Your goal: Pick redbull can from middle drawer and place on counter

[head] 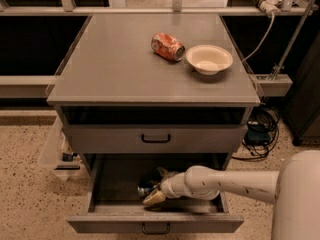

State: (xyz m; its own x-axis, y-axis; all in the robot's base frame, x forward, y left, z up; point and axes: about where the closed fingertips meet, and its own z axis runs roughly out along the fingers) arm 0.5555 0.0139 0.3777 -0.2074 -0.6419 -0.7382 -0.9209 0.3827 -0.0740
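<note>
The middle drawer [150,223] is pulled open at the bottom of the cabinet. My arm reaches into it from the right. My gripper [152,189] is inside the drawer, its fingers on either side of the redbull can [146,187], which shows only as a dark shape with a shiny metal end. One pale fingertip [154,198] lies in front of the can. The counter [125,64] is the grey cabinet top above.
A dented orange-red can [168,46] lies on its side on the counter beside a cream bowl [209,59]. A shut grey drawer front [155,139] sits above the open drawer. Cables [260,129] lie on the floor at the right.
</note>
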